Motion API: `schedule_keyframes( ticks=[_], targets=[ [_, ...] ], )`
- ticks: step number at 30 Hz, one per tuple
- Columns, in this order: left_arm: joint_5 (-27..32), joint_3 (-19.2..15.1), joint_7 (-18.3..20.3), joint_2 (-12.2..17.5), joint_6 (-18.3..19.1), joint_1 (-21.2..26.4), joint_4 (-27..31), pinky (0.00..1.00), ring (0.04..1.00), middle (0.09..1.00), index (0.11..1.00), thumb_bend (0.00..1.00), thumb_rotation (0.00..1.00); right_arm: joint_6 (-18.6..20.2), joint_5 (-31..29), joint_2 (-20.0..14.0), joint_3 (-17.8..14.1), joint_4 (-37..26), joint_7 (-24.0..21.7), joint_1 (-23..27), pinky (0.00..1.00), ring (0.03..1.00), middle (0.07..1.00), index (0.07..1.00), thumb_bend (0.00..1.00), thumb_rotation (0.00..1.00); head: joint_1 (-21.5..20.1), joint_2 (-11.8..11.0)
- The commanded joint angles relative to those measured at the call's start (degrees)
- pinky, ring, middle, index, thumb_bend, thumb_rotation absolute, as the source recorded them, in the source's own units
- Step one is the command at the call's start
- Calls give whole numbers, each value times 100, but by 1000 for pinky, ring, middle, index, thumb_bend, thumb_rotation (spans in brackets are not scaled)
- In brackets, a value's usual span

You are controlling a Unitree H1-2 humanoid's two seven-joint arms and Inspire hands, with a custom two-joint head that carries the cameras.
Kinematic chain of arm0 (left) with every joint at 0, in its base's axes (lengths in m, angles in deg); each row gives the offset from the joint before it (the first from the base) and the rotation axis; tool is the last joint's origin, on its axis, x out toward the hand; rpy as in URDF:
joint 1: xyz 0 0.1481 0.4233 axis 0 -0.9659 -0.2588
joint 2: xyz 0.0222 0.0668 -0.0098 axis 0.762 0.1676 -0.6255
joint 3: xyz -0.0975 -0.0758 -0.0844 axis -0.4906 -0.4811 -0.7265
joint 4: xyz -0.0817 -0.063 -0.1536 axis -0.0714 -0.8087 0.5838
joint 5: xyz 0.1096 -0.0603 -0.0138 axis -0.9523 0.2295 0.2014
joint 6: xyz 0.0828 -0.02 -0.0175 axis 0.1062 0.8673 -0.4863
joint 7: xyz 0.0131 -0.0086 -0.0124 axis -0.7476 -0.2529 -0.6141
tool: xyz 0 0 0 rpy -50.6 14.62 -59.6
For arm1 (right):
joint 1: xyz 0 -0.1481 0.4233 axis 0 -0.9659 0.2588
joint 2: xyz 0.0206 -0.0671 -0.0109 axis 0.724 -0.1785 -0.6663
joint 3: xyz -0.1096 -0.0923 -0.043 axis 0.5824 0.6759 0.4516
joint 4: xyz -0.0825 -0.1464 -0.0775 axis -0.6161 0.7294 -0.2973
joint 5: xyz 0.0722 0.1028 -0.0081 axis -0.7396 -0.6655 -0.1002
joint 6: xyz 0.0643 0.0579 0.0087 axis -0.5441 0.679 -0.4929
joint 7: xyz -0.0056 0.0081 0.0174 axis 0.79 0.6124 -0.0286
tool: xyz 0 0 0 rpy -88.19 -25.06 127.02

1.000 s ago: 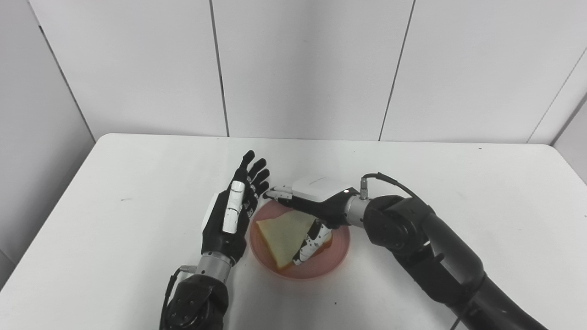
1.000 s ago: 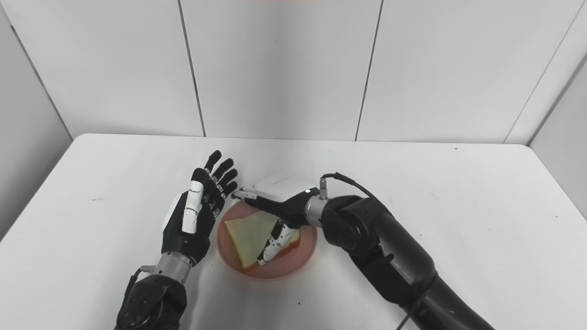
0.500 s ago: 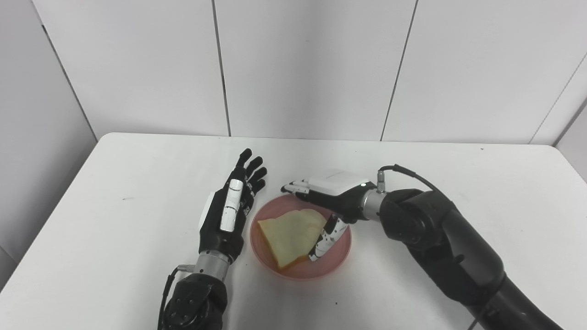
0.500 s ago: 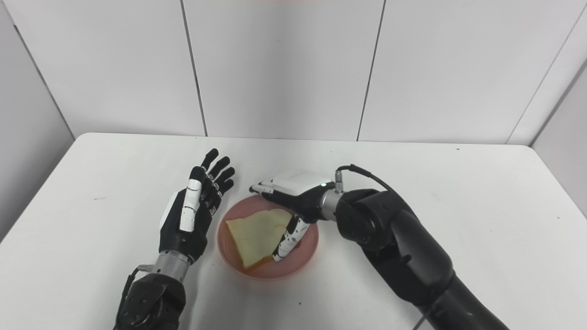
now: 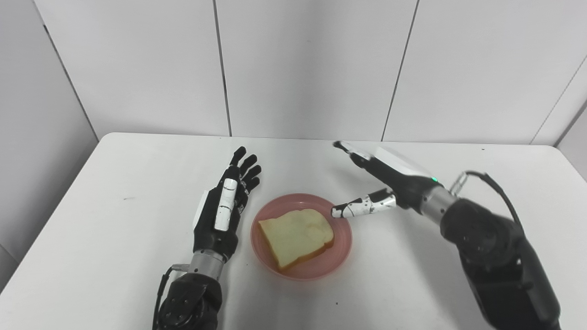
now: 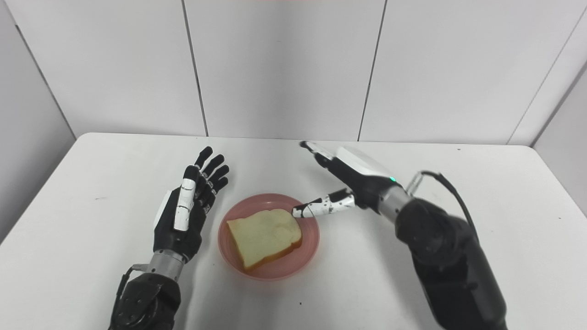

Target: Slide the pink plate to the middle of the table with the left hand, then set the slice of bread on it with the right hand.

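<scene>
The pink plate [image 5: 337,254] sits near the middle of the white table. The slice of bread [image 5: 296,236] lies flat on it, and nothing touches it. My right hand [image 5: 383,176] is open and empty, raised above the table just right of the plate, its thumb tip over the plate's right rim. My left hand [image 5: 224,206] is open and empty, fingers spread, just left of the plate and apart from it. The same scene shows in the right eye view, with the plate [image 6: 306,256], the bread [image 6: 263,236], my right hand [image 6: 351,176] and my left hand [image 6: 188,206].
The white table [image 5: 114,183] ends at grey wall panels behind. A few small dark specks mark its surface.
My right hand has let go of the bread, opened, and lifted up and to the right off the plate. The bread now lies flat. My left hand has drawn slightly left.
</scene>
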Motion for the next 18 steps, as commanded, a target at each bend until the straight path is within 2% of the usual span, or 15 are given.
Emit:
schedule_keyframes(
  ticks=[1,3,4,6,9,13,18],
  targets=[
    [-113,-38,-32,62,-295,179,91,933,918,931,933,809,870,-87,-503,339,-424,-206,668,-45,886,982,1000,1000,884,979,5,4],
    [-156,-51,-46,89,-298,176,82,945,926,938,938,811,874,-290,-849,538,-642,-161,966,-227,924,994,1000,1000,804,994,-10,-22],
    [-185,-59,-58,105,-322,168,76,947,927,940,939,811,875,-461,-1058,724,-780,-99,1212,-367,933,997,1000,1000,784,997,-20,-79],
    [-218,-68,-72,137,-355,139,88,953,936,950,949,822,882,-644,-1672,1249,-1162,46,1710,-595,977,995,1000,1000,661,1000,-33,-105],
    [-226,-61,-63,182,-384,94,128,961,943,957,956,827,885,-860,-2481,1748,-1529,262,2088,-841,994,999,1000,1000,594,1000,-85,-129],
    [-316,-23,-35,254,-557,79,49,965,950,967,967,822,894,-1074,-2756,1931,-1479,293,2350,-1066,1000,1000,1000,1000,536,1000,-122,-138],
    [-337,-1,-13,304,-614,50,39,961,953,974,971,826,893,-1301,-2924,2002,-1320,183,2611,-1273,1000,1000,1000,1000,480,1000,-141,-150]
  ],
)
